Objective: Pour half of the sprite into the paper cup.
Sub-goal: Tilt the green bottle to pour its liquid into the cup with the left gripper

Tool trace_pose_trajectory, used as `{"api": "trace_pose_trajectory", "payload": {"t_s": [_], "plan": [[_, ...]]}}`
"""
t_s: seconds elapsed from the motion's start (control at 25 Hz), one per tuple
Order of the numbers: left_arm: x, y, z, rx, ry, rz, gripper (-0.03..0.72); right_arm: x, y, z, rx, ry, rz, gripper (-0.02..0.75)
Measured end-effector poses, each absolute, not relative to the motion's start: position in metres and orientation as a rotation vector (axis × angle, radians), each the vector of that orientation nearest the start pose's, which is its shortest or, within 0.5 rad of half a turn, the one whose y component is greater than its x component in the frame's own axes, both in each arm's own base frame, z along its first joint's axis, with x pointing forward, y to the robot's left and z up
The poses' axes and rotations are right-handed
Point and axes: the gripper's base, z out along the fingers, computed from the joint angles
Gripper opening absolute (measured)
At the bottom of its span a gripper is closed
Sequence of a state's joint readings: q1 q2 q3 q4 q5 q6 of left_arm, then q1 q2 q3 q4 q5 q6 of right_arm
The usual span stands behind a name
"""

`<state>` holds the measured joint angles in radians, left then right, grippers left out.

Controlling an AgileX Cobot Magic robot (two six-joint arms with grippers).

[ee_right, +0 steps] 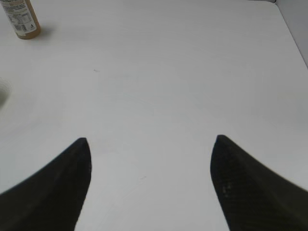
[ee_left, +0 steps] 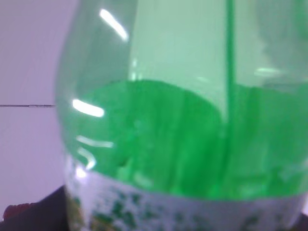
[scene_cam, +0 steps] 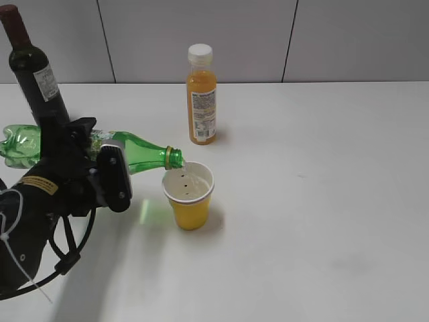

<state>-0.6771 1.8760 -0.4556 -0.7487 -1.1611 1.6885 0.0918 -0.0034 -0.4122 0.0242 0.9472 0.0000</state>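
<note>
Clamped around the body of the tall transparent green plastic sprite bottle [scene_cam: 134, 151], the jaws of the left gripper [scene_cam: 94, 168] hold it tipped almost level above the white desk [scene_cam: 322, 201], base to the left and narrow neck to the right. The bottle's open mouth hangs just over the near-left rim of the small yellow paper cup [scene_cam: 189, 198], which stands upright on the desk with its white inside showing. In the left wrist view the bottle [ee_left: 183, 125] fills the frame, its clear green wall and white-green label band close to the lens and blurred.

A dark glass wine bottle [scene_cam: 33, 67] with a red capsule stands upright behind the left arm, and an orange juice bottle [scene_cam: 201, 97] with a white cap stands upright behind the cup, apart from it.

The right gripper [ee_right: 150, 183] hovers over bare desk with its two dark jaws spread wide and nothing between them; the juice bottle's lower part [ee_right: 20, 19] shows at the top left corner of that view.
</note>
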Motion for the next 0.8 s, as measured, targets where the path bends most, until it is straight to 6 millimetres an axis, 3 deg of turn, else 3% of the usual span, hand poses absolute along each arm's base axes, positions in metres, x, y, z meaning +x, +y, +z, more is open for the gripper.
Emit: {"api": "trace_pose_trajectory", "payload": {"t_s": [0.8], "plan": [[0.2461, -0.1244, 0.1213, 1.338, 1.415, 1.089, 0.478, 0.0085, 0.0026, 0.2616, -0.091, 2.014, 0.087, 0.581]]}}
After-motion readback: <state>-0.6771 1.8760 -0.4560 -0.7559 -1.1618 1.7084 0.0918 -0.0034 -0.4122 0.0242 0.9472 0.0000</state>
